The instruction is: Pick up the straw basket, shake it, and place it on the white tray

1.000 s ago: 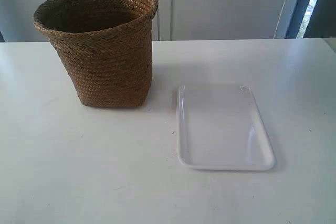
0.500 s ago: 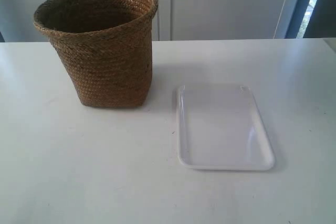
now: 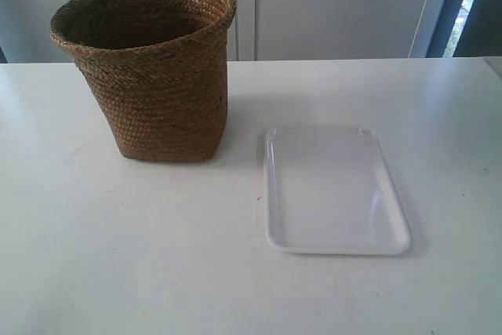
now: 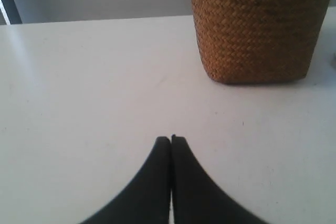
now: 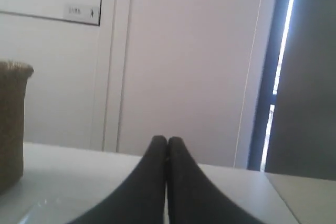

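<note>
The straw basket [image 3: 157,76] stands upright on the white table, at the left of the exterior view, its dark inside showing. The white tray [image 3: 333,190] lies flat to its right, with nothing on it. No arm shows in the exterior view. In the left wrist view my left gripper [image 4: 170,139] is shut on nothing, low over bare table, well short of the basket's base [image 4: 257,24]. My right gripper [image 5: 167,140] is shut too, holding nothing, with the basket's rim [image 5: 11,124] at the picture's edge and a glossy bit of the tray [image 5: 42,205] beside the fingers.
The white table [image 3: 118,256] ends at a back edge close behind the basket. Pale wall panels [image 3: 329,5] and a dark window frame [image 3: 443,5] stand behind it.
</note>
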Tool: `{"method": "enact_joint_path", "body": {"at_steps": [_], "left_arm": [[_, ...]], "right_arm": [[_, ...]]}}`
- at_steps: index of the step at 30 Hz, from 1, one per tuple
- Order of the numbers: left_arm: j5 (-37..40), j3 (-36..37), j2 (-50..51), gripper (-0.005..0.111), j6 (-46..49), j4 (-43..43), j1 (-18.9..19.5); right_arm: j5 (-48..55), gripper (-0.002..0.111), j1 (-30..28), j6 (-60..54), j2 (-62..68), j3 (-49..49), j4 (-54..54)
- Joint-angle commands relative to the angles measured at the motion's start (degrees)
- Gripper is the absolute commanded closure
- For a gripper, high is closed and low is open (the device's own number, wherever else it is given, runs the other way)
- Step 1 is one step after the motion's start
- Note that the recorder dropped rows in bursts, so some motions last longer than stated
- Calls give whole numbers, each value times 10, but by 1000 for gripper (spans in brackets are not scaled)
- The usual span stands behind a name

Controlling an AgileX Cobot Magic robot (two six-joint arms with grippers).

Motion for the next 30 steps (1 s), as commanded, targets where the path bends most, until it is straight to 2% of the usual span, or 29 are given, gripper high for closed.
{"method": "enact_joint_path", "body": {"at_steps": [1,5,10,15,18,22,27,30], "left_arm": [[-62,3,-3,107,-1,-3,0],[-117,3,-3,107,-12,-3,0],[-125,3,-3,107,-59,-3,0],[-130,3,-3,107,-138,-3,0],[-136,3,-3,107,-140,-3,0],[-153,3,-3,107,-140,-3,0],[-272,3,-3,107,-143,-3,0],[-372,3,-3,107,-56,-14,0]], "right_arm": [[-78,108,1,24,-3,3,4],[-118,108,1,53,-3,3,6],[-126,108,1,57,-3,3,9],[-133,108,1,189,-3,3,9],[-133,108,1,251,-3,3,10],[-130,108,1,265,-3,3,10],[-162,108,1,333,-3,3,30],[-168,108,1,287,-3,-5,34]]}}
